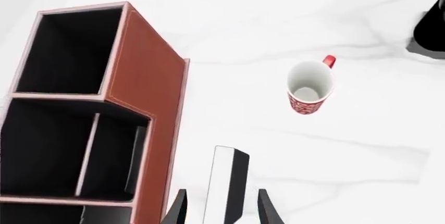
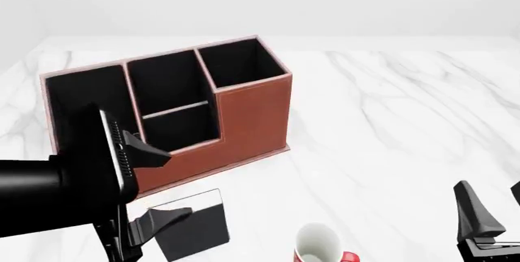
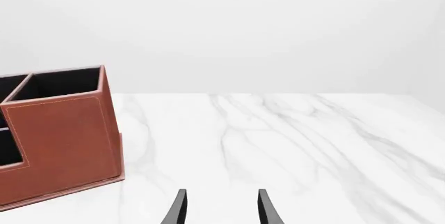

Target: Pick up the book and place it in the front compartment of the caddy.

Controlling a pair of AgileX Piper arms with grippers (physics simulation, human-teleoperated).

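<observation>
Black and thin, the book (image 2: 193, 225) stands edge-up on the counter, below the left tool's open fingers, near the caddy (image 2: 252, 116), white page strip facing up. No writing shows; the right tool (image 3: 220, 207) stands open over the counter (image 2: 390, 122).

Reddish-brown caddy (image 2: 252, 113), black book (image 2: 195, 228)

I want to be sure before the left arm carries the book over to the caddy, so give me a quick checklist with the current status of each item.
1. Book between the left gripper fingers: not yet, it still stands on the counter below them.
2. Grip firm, pads touching covers: not yet; small gaps show on both sides.
3. Front compartment free of objects: ok as far as visible.
4. Mug out of the path to the caddy: ok, it stands off to the right.
5. Right gripper clear of the work area: ok, open and holding nothing.
</observation>
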